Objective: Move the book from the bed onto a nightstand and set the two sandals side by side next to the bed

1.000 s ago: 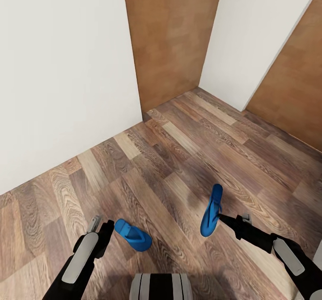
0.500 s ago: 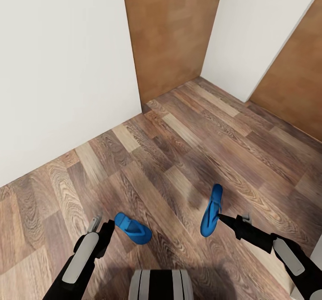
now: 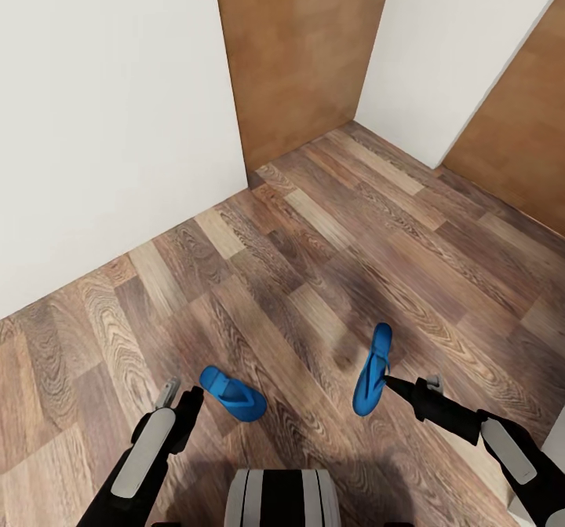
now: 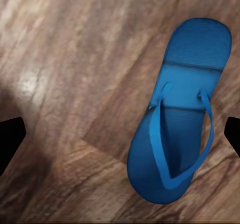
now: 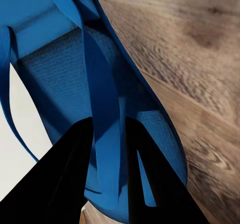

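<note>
Right fingers (image 5: 75, 179) pinch a sandal (image 3: 371, 370) by its strap; left gripper (image 3: 183, 401) wide open, empty (other sandal (image 3: 232, 393) beneath). Thin grip, could slip.

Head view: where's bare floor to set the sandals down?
Wide bare wood floor runs ahead of both sandals, bordered by the white wall and the brown panel. A bare strip also separates the left sandal from the right sandal. Crowded at the hands: left hand, right hand.
</note>
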Available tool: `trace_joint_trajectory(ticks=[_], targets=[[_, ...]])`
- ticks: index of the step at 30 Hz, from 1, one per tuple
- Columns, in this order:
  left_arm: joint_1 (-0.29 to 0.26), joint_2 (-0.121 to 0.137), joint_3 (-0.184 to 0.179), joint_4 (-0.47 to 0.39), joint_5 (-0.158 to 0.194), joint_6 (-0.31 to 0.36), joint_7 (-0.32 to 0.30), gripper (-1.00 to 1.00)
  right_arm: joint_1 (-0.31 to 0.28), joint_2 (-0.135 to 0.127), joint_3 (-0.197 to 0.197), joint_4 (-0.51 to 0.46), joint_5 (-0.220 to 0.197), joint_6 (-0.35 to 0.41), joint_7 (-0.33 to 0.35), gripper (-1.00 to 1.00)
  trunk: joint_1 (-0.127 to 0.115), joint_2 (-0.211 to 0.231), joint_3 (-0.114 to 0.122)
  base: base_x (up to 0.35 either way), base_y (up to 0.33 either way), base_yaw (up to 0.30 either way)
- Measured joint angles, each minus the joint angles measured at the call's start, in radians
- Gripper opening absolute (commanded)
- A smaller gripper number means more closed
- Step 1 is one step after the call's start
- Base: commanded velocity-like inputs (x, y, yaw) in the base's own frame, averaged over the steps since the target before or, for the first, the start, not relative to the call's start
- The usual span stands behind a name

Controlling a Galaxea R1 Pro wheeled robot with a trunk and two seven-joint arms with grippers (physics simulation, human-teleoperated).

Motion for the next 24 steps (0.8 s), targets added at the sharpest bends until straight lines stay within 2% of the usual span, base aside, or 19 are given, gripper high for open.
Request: trace_joint_trajectory(ticks=[4, 7, 9, 11, 13, 20, 22, 24], targets=[[0.0, -0.025, -0.038, 0.021, -0.003, -0.002, 0.0, 1.0, 0.0, -0.001, 0.0, 0.0, -0.006, 0.001, 0.0, -1.0, 0.0, 0.0, 0.0, 0.0, 0.0, 0.0], [-0.001, -0.05, -0.074, 0.052, -0.013, -0.003, 0.0, 1.0, 0.0, -0.001, 0.0, 0.0, -0.033, 0.001, 0.0, -1.0, 0.0, 0.0, 0.0, 0.0, 0.0, 0.0], [-0.003, -0.06, -0.091, 0.061, -0.033, -0.003, 0.0, 1.0, 0.0, -0.001, 0.0, 0.0, -0.049, 0.001, 0.0, -1.0, 0.0, 0.0, 0.0, 0.0, 0.0, 0.0], [-0.005, -0.068, -0.105, 0.066, -0.08, -0.002, 0.0, 1.0, 0.0, -0.002, 0.0, 0.0, -0.066, 0.001, -0.001, -1.0, 0.0, 0.0, 0.0, 0.0, 0.0, 0.0], [-0.006, -0.07, -0.108, 0.065, -0.097, -0.001, 0.0, 1.0, 0.0, -0.002, 0.0, 0.0, -0.068, 0.0, -0.001, -1.0, 0.0, 0.0, 0.0, 0.0, 0.0, 0.0], [-0.022, -0.074, -0.113, -0.006, -0.105, 0.006, 0.004, 1.0, 0.0, -0.002, 0.0, 0.0, -0.07, 0.0, -0.001, -1.0, 0.0, 0.0, 0.0, 0.0, 0.0, 0.0], [-0.027, -0.088, -0.129, -0.026, -0.105, 0.007, 0.005, 1.0, 0.0, -0.002, 0.0, 0.0, -0.07, 0.0, -0.001, -1.0, 0.0, 0.0, 0.0, 0.0, 0.0, 0.0], [-0.029, -0.102, -0.161, -0.033, -0.105, 0.008, 0.005, 1.0, 0.0, -0.002, 0.0, 0.0, -0.07, 0.0, -0.001, -1.0, 0.0, 0.0, 0.0, 0.0, 0.0, 0.0]])
